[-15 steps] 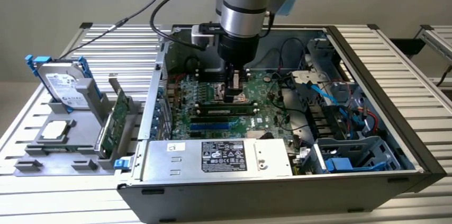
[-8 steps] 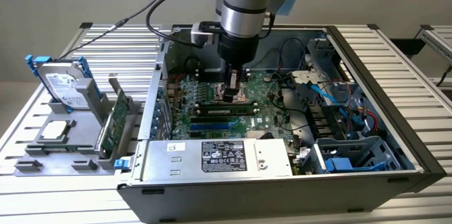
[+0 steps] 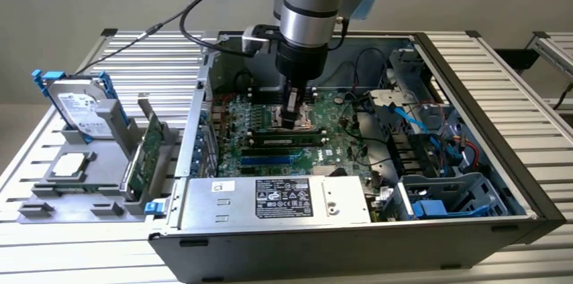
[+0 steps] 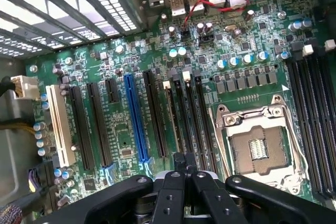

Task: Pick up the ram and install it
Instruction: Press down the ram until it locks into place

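The ram (image 3: 286, 140), a narrow green strip with dark chips, stands on edge in a black slot on the motherboard (image 3: 336, 146) inside the open computer case. My gripper (image 3: 292, 121) hangs straight down from the arm, its tip just behind and above the strip. In the wrist view my gripper (image 4: 184, 162) is shut, with nothing visible between the black fingers (image 4: 177, 182). It hovers over the row of long black memory slots (image 4: 190, 116) beside the CPU socket (image 4: 257, 142). Whether the fingertips touch the ram I cannot tell.
A grey stand left of the case holds a silver hard drive with blue rails (image 3: 79, 106), a small square processor and a green expansion card (image 3: 149, 152). The power supply (image 3: 278, 198) lies at the case front. Blue cables and a drive cage (image 3: 447, 197) fill the right side.
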### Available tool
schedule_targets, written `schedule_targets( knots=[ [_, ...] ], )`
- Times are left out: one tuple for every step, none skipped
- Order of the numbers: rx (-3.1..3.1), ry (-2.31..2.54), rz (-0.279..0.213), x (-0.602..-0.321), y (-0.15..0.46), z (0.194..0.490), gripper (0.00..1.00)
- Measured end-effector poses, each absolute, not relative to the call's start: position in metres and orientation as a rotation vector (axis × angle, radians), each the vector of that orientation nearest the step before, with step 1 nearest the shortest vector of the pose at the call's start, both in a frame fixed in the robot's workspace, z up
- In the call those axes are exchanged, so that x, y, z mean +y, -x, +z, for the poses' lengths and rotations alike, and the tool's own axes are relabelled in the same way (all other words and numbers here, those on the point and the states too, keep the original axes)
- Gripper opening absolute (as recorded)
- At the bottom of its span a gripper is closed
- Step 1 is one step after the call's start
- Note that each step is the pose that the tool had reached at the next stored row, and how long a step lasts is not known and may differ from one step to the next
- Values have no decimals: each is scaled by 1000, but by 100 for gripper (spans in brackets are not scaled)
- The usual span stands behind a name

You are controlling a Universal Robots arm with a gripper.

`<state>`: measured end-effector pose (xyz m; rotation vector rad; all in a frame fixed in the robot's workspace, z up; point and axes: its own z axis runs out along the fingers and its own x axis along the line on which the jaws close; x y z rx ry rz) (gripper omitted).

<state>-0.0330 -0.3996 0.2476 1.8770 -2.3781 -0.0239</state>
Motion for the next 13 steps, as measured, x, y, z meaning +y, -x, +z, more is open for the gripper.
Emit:
schedule_targets(
  knots=[
    [-2392, -1860, -25, -400, 33, 248, 11],
    [-2407, -1841, -27, -400, 33, 248, 11],
    [-2420, -1823, -28, -400, 33, 248, 11],
    [-2433, -1806, -29, -400, 33, 248, 11],
    [-2446, -1789, -30, -400, 33, 249, 11],
    [-2459, -1771, -32, -400, 33, 249, 11],
    [-2471, -1754, -33, -400, 33, 249, 11],
    [-2484, -1736, -34, -400, 33, 249, 11],
    [-2497, -1718, -35, -400, 33, 249, 11],
    [-2509, -1700, -36, -400, 33, 249, 11],
    [-2521, -1682, -37, -400, 33, 249, 11],
    [-2534, -1664, -39, -400, 33, 249, 11],
    [-2545, -1646, -40, -400, 33, 249, 11]
  ],
)
